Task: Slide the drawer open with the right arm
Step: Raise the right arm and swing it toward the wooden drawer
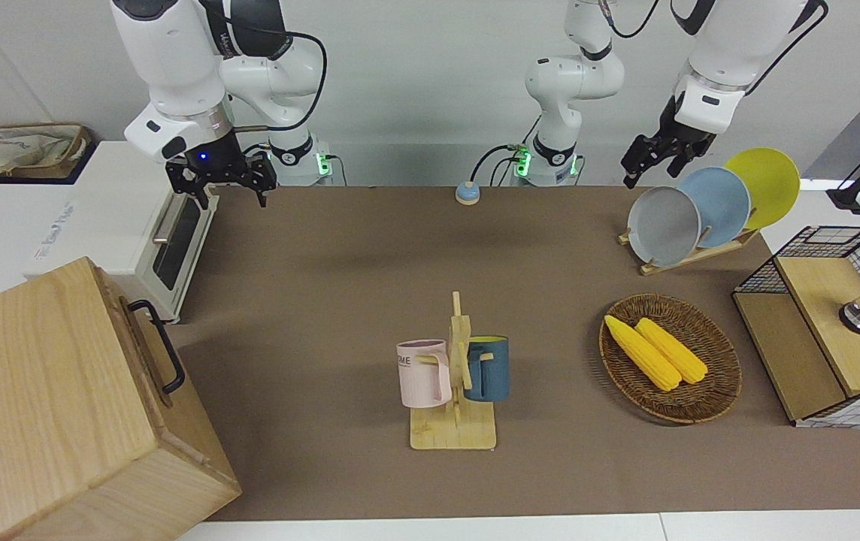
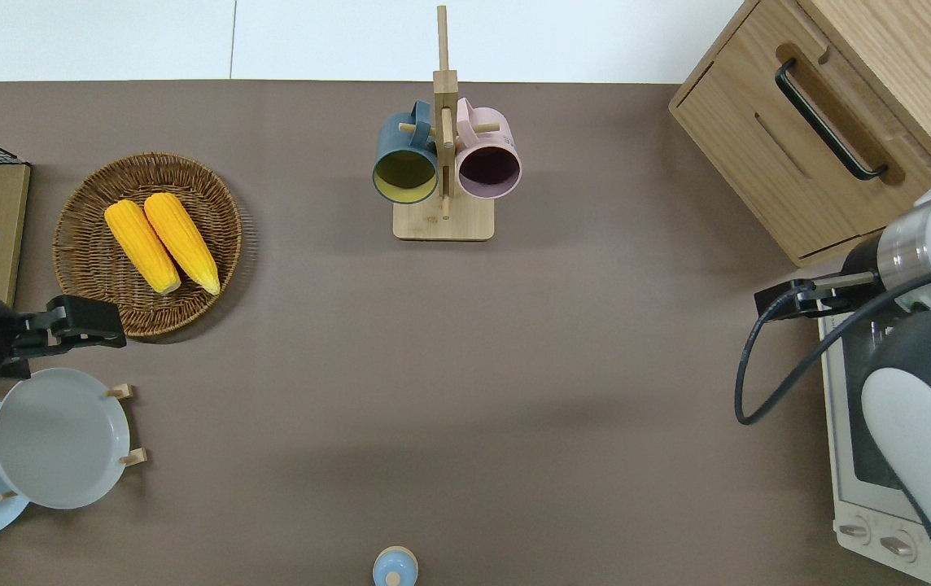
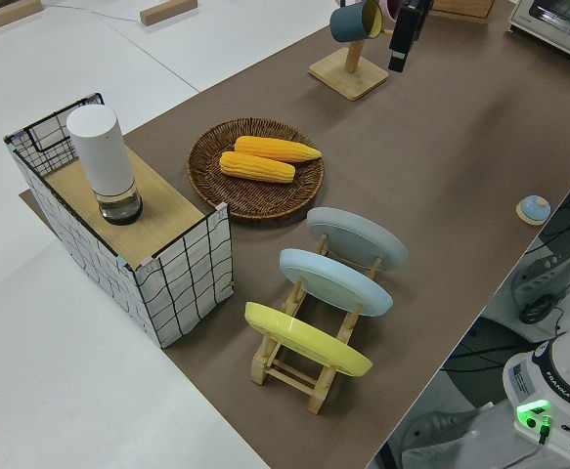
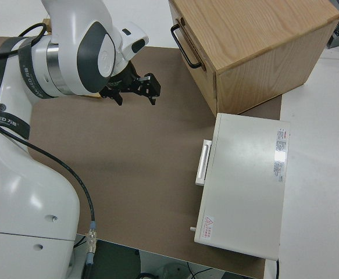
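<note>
Meanwhile right gripper (image 1: 223, 185) jaws apart over bare mat beside oven (image 4: 245, 186); drawer (image 2: 819, 134) closed.

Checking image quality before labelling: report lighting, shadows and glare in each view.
Front view: even light, a soft shadow on the table near the right gripper. Overhead view: a faint shadow band, no glare. Left side view: plates evenly lit. Right side view: a bright glare patch on the toaster oven.

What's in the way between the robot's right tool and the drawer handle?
Nothing. In the right side view, only bare brown mat separates the right tool from the drawer handle.
</note>
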### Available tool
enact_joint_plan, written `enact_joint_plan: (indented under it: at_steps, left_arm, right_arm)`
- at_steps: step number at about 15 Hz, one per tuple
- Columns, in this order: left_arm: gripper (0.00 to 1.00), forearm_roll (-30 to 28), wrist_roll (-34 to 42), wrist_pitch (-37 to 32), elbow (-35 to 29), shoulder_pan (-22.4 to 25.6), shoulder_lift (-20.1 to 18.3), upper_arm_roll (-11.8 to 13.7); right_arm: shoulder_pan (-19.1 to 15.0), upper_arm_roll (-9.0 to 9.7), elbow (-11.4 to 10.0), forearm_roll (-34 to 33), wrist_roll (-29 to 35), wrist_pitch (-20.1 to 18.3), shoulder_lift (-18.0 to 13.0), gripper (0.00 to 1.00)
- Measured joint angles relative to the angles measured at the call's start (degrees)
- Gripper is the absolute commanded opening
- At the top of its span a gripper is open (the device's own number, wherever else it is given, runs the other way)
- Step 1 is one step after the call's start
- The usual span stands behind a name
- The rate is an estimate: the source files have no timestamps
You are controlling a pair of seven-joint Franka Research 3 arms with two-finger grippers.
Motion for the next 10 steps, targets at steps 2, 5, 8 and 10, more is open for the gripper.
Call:
enact_joint_plan:
  at_steps: [2, 5, 8, 10]
  left_arm:
    - [0.99, 0.0, 0.0, 0.0, 0.0, 0.0, 0.0, 0.0]
    - [0.99, 0.0, 0.0, 0.0, 0.0, 0.0, 0.0, 0.0]
    - [0.99, 0.0, 0.0, 0.0, 0.0, 0.0, 0.0, 0.0]
    - [0.99, 0.0, 0.0, 0.0, 0.0, 0.0, 0.0, 0.0]
  right_arm:
    - [0.0, 0.02, 0.0, -0.8, -0.8, 0.3, 0.3, 0.994]
    - [0.0, 0.15, -0.1, -2.6, -1.8, 0.4, 0.5, 0.994]
    - [0.0, 0.89, -0.1, -6.0, -4.4, 0.4, 0.6, 0.994]
    - [0.1, 2.35, -0.3, -10.2, -5.0, 0.4, 0.7, 0.994]
